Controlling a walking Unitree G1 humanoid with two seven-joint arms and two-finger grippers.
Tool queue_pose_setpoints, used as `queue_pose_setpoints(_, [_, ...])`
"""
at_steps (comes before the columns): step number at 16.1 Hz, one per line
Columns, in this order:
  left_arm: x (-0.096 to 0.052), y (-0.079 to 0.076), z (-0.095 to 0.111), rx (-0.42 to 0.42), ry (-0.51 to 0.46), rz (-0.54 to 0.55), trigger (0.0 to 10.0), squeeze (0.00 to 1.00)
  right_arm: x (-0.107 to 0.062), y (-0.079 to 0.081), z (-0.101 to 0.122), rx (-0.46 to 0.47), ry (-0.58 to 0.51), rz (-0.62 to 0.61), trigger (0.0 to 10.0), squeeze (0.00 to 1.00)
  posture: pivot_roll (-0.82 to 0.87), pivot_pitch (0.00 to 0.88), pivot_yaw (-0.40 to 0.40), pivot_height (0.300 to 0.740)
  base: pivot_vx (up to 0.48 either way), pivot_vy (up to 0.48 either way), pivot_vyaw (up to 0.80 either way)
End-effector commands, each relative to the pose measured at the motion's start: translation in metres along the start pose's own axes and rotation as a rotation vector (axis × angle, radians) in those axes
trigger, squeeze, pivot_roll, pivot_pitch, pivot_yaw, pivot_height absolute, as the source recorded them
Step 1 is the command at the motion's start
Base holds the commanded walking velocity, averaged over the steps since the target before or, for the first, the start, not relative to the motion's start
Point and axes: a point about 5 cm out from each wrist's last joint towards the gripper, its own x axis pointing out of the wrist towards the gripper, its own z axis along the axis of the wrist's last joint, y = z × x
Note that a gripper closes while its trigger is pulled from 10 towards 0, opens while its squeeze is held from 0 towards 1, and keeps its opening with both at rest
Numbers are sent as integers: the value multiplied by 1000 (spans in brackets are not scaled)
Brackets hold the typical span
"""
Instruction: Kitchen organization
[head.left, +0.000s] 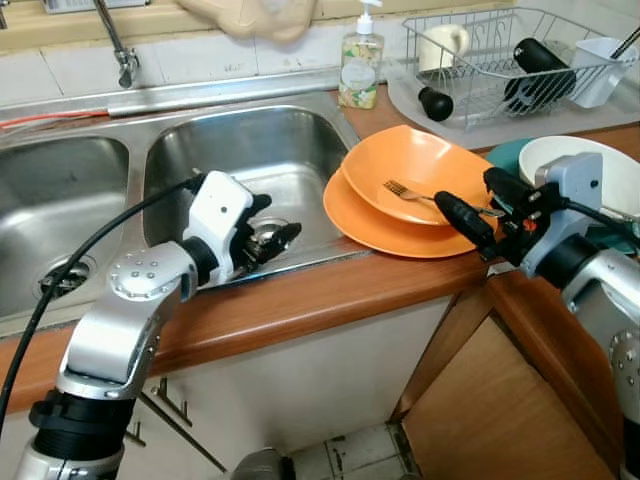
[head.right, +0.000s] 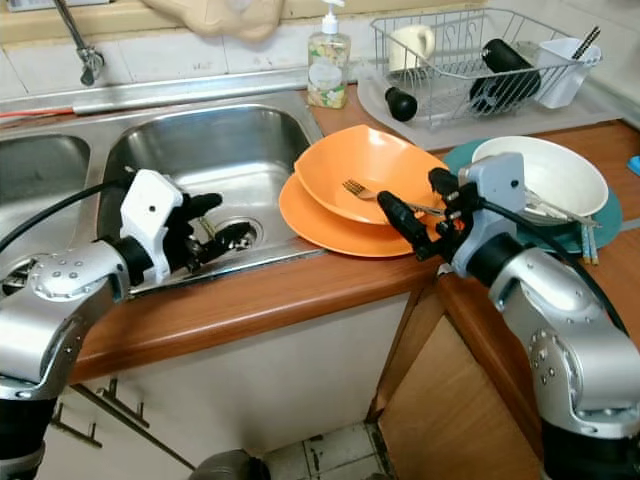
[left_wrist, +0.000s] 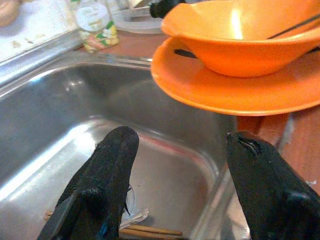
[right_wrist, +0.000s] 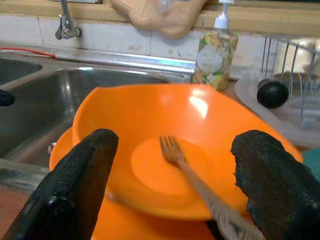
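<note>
We see our right gripper (right_wrist: 170, 185) with its jaws spread wide, hovering just over the near rim of the orange bowl (head.left: 420, 172), the fork's handle running out between the two fingers without being pinched. The fork (right_wrist: 187, 172) lies tines-down toward the bowl's middle, its handle slanting up over the near rim. The bowl sits on an orange plate (head.left: 372, 218) that overhangs the right edge of the sink (head.left: 250, 150). Our left gripper (left_wrist: 182, 190) is also spread and holds nothing; it hangs over the sink basin near its front edge, above the drain, where a few thin sticks, perhaps chopsticks, lie on the bottom.

We judge the tidying barely begun: bowl, plate and fork sit unsorted on the wooden counter (head.left: 330, 295), a white bowl (head.right: 545, 170) rests on a teal plate (head.right: 600, 222) at the counter's right end, and the dish rack (head.left: 510, 60) at the back right corner already carries a mug and dark utensils. The fork looks slim, pale metal, lightly worn; the bowl is glossy and seems clean
</note>
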Motion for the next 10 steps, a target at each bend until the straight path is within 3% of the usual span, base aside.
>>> queue_pose_setpoints(1, [1, 0, 2, 18, 6, -18, 10000, 0, -2, 3, 7, -14, -37, 9, 10000, 0, -13, 0, 72, 716, 0, 0, 0])
queue_pose_setpoints(3, [3, -1, 5, 18, -2, -25, 10000, 0, -2, 8, 4, -10, -34, 40, 10000, 0, 0, 0, 76, 716, 0, 0, 0])
queue_pose_setpoints(10, [4, -1, 4, -6, -12, -31, 10000, 0, -5, 4, 2, -5, -24, 20, 10000, 0, -14, 0, 75, 716, 0, 0, 0])
